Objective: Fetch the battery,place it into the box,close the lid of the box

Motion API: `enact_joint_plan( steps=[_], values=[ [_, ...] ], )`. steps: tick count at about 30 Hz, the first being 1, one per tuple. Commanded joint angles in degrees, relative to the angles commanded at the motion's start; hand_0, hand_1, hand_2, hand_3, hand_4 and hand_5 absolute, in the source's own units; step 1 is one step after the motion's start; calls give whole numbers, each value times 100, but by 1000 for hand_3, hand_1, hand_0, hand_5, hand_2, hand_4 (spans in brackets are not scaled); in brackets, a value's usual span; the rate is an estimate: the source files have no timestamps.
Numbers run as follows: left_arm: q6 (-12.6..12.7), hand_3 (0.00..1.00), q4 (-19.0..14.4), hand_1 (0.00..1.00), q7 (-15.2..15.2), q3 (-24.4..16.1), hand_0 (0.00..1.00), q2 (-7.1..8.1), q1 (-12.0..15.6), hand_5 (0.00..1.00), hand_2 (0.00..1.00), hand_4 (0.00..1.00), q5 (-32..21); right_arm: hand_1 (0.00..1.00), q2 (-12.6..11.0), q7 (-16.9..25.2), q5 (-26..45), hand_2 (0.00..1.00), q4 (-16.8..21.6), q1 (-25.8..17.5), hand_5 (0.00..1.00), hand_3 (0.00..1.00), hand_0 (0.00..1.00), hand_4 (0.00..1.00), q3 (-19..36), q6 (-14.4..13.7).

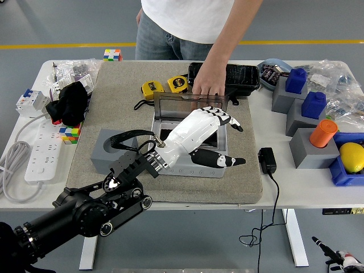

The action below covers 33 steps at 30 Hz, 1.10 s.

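The grey box (pixel 187 169) sits mid-mat with its smoky clear lid (pixel 182 106) standing open at the far side. My left hand (pixel 213 133), white with black fingertips, hovers over the box's right half with fingers spread and holds nothing. It hides most of the box's inside, so I cannot see the battery. A person's hand (pixel 209 84) rests on the lid's top edge.
Two yellow tape measures (pixel 165 86) and a black case (pixel 227 77) lie behind the box. A grey block (pixel 108 149) sits left of it, a black charger (pixel 267 160) right. Grey and blue blocks, an orange cylinder (pixel 324 133) and a power strip (pixel 40 149) stand at the sides.
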Motion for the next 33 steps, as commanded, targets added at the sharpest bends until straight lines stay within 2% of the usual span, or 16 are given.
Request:
enact_joint_plan(
  steps=[3,10,11,16,17,20,22,23,25,28,29,33],
  values=[
    [-244,580,-196,610,94,-77,540,85,103,678,570,893,52,765,1,1,5,745,0,2,998,822,828,998,11,-2],
    [-279,581,-297,615,101,-295,560,193,230,684,571,898,131,765,1,-3,-38,745,0,-14,998,821,828,998,80,-3],
    [-273,591,-303,604,101,-331,589,213,246,699,583,908,151,765,0,-1,-28,745,0,-13,998,822,828,998,75,-5],
    [-207,591,-360,604,81,-465,589,290,307,699,583,908,203,765,-10,-3,-52,745,0,-24,998,822,828,998,98,-4],
    [-197,590,-362,561,74,-475,601,294,311,707,587,912,196,765,-12,-6,-64,745,0,-26,998,822,828,998,107,-3],
    [-144,590,-379,561,35,-534,601,287,336,707,587,912,186,765,-13,-5,-58,745,0,-25,998,822,828,998,93,-2],
    [3,590,-426,561,-82,-641,601,276,385,707,587,912,122,765,-9,4,2,745,0,-13,998,822,828,998,34,-7],
    [55,575,-443,517,-137,-685,568,277,406,998,578,942,79,765,-7,5,13,745,0,-11,998,821,828,998,25,-8],
    [126,575,-506,517,-311,-804,568,291,460,998,578,942,-121,765,-5,8,37,745,0,-10,998,821,828,998,3,-10],
    [94,575,-759,517,-490,-1080,568,325,566,998,578,942,-316,765,-10,0,-4,745,0,-23,998,821,828,998,43,-7],
    [44,606,-858,636,-503,-1187,604,333,602,998,613,998,-366,764,-12,-4,-24,745,0,-28,998,822,827,998,61,-5],
    [-272,606,-1201,636,-589,-1760,604,348,793,998,613,998,-665,764,-6,-1,-12,745,0,-42,998,822,827,998,46,-6]
  ],
)
